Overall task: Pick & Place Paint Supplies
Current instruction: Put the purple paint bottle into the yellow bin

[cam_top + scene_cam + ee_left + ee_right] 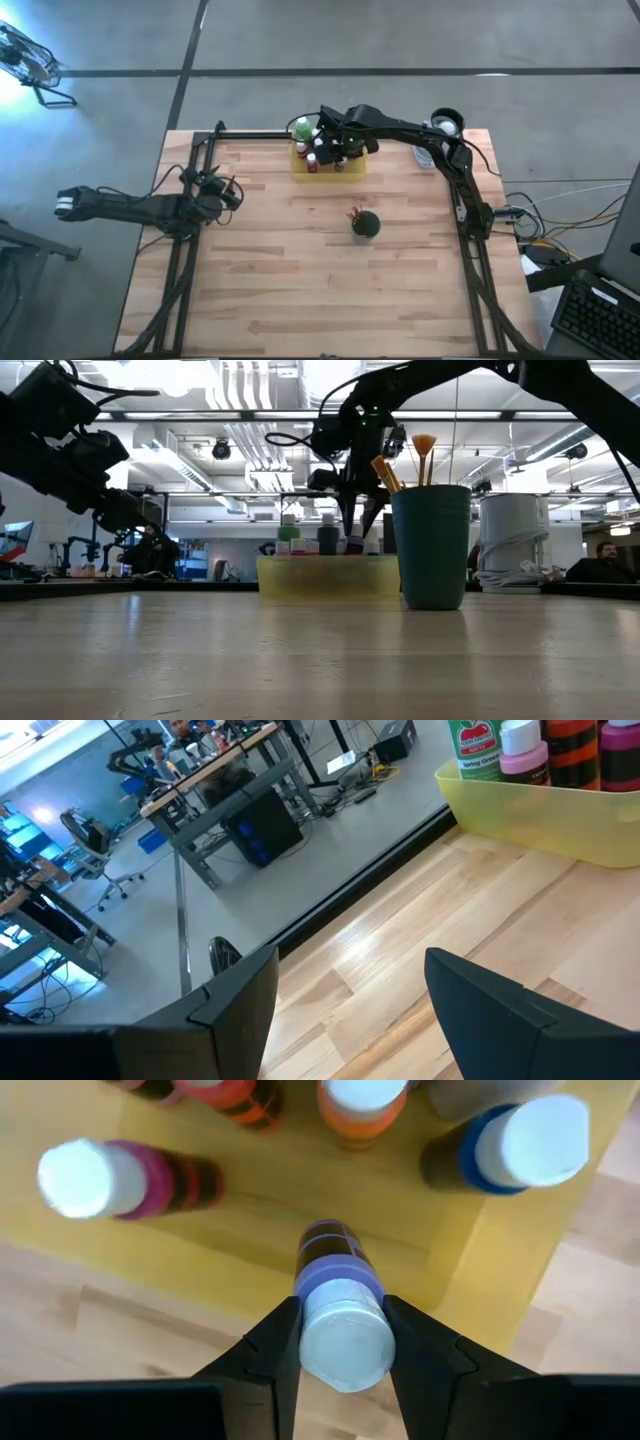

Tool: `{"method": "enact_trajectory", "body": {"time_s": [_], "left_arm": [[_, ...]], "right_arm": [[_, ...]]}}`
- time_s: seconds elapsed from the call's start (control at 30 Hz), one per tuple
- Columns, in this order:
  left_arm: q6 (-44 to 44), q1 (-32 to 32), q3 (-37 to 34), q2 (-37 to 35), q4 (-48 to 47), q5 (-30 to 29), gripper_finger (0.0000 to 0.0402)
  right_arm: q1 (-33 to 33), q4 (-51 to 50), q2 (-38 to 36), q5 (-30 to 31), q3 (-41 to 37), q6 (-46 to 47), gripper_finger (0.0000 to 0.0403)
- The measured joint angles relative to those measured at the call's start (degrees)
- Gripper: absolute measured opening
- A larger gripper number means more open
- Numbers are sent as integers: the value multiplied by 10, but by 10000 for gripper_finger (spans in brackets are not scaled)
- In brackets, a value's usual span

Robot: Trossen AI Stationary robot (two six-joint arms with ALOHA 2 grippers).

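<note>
The translucent yellow tray (350, 168) stands near the table's far edge and holds several white-capped paint bottles: green (302, 128), magenta (110, 1178), orange (360, 1105) and blue (510, 1145). My right gripper (335, 152) hangs over the tray, shut on a purple bottle (330, 1255). The dark green cup (366, 224) stands mid-table with orange-brown paintbrushes (390, 470) sticking out of it. My left gripper (228, 190) waits open toward the table's left side, apart from everything. My right gripper (343, 1345) pinches the purple bottle's white cap (345, 1320) between its two fingers (275, 1345), coming from above and pointing down. The bottle stays upright below the fingers, over the tray's floor near one wall. I cannot tell whether its base rests on the tray.
Neighbouring bottles stand close around the held one in the tray (240, 1230). The cup (432, 545) stands nearer than the tray (330, 575) and slightly right of it. Bare wood (330, 290) covers the table's near half. Black frame rails run along both sides.
</note>
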Motion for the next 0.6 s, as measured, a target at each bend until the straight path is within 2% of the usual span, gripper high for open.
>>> {"method": "enact_trajectory", "body": {"time_s": [0.6], "left_arm": [[0,0,0,0,0,0,257]], "right_arm": [[-22,48,0,-1,-48,-24,113]]}}
